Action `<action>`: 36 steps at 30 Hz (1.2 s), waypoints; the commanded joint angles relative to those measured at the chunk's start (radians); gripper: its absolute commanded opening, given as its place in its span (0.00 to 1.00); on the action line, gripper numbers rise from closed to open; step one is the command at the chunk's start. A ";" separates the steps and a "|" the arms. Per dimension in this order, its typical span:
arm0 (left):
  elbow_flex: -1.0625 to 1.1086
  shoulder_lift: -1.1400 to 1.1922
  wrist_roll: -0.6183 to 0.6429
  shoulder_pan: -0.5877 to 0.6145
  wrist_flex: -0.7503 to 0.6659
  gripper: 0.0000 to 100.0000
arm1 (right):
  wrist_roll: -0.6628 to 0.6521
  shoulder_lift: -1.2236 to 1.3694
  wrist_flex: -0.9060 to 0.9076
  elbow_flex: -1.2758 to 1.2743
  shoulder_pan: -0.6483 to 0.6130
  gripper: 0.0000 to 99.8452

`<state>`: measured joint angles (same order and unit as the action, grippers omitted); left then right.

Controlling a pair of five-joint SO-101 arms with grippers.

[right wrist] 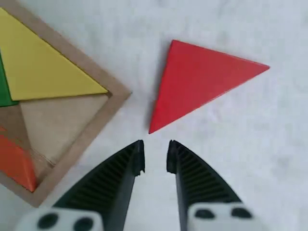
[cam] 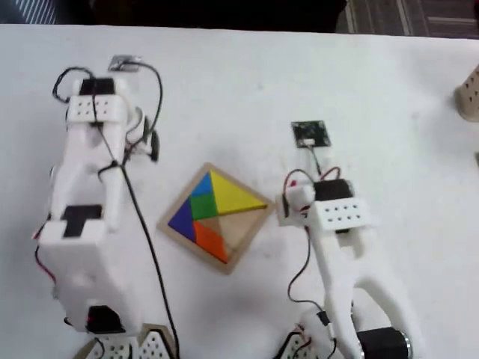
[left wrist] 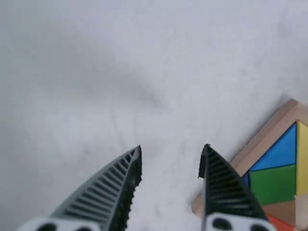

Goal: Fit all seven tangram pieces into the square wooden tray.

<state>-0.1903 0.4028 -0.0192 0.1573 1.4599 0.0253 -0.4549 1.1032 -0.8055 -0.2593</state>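
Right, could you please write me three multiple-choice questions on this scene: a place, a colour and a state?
1. Where is the red triangle? A. on the table beside the tray B. inside the tray C. in a gripper
2. What colour is the largest piece in the tray? A. white B. yellow C. pink
3. How is the left gripper? A. shut on a piece B. shut, empty C. open, empty
1 A: it lies flat on the table, off the rim. 2 B: the yellow triangle spans one tray side. 3 C: its fingers stand apart, nothing between.
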 commanded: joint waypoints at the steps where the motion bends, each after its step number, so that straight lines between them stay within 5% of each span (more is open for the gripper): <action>1: 0.219 -0.188 -0.014 0.013 -0.130 0.21 | 0.061 -0.005 -0.039 0.046 -0.051 0.09; 9: 0.694 -0.381 -0.008 0.051 -0.516 0.21 | 0.106 -0.005 -0.239 -0.104 -0.174 0.09; 14: 0.761 -0.386 -0.012 0.053 -0.680 0.21 | 0.106 -0.004 -0.361 -0.195 -0.196 0.09; 21: 0.767 -0.392 -0.012 0.053 -0.681 0.29 | 0.106 -0.004 -0.366 -0.230 -0.194 0.09; 36: 0.764 -0.394 -0.006 0.053 -0.687 0.29 | 0.106 0.185 -0.325 -0.120 -0.197 0.09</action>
<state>0.5846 0.0729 -0.0192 0.1972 0.7925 0.1204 -0.3138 0.7610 -0.9958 -0.4480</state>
